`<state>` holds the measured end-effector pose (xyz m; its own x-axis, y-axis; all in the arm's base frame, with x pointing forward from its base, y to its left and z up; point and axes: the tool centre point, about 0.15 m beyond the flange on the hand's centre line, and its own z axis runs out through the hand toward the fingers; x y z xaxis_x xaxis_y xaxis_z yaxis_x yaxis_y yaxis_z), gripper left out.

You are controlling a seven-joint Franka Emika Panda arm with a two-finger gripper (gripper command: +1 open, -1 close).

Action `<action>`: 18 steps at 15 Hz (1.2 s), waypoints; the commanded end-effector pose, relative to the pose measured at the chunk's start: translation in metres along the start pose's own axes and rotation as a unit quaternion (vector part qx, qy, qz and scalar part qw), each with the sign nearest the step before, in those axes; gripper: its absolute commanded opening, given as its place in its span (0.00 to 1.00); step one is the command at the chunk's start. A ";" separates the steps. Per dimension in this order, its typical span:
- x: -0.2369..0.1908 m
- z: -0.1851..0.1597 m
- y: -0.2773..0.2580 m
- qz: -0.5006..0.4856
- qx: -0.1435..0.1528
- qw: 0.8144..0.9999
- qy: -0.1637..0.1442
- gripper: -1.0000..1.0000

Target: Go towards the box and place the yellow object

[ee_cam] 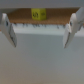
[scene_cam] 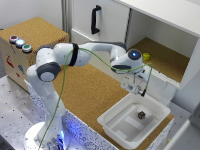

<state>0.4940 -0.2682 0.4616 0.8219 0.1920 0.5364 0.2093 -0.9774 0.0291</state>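
I am holding my claw (scene_cam: 136,90) in the right middle of the exterior frame, just above the far rim of the box (scene_cam: 112,120), which is sitting at the lower right on the cork worktop (scene_cam: 92,95). My claw is spread wide and grasping nothing: in the wrist picture its two fingers (ee_cam: 6,27) are standing well apart at the frame's two sides, with only a blurred pale surface between them. The yellow object (scene_cam: 146,56) is lying on the cork floor of the open white cabinet (scene_cam: 170,30), in the upper right of the exterior frame, well apart from the box; the wrist camera is showing it too (ee_cam: 38,14), at top centre on a brown strip. A small dark object (scene_cam: 141,115) is resting on the floor of the box. At upper left, a cork-topped wooden box (scene_cam: 30,37) is carrying coloured buttons (scene_cam: 20,43).
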 end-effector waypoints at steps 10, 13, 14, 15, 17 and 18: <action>0.169 0.078 0.014 0.009 0.040 0.999 0.016 1.00; 0.189 0.100 0.016 0.029 0.036 0.999 0.005 1.00; 0.193 0.107 0.015 0.031 0.033 0.999 -0.001 1.00; 0.194 0.112 0.015 0.033 0.032 0.999 -0.007 1.00; 0.195 0.124 0.015 0.042 0.029 0.999 -0.017 1.00; 0.196 0.129 0.016 0.049 0.030 0.998 -0.021 1.00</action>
<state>0.6751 -0.2287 0.4694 0.7997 0.1300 0.5862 0.1493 -0.9887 0.0156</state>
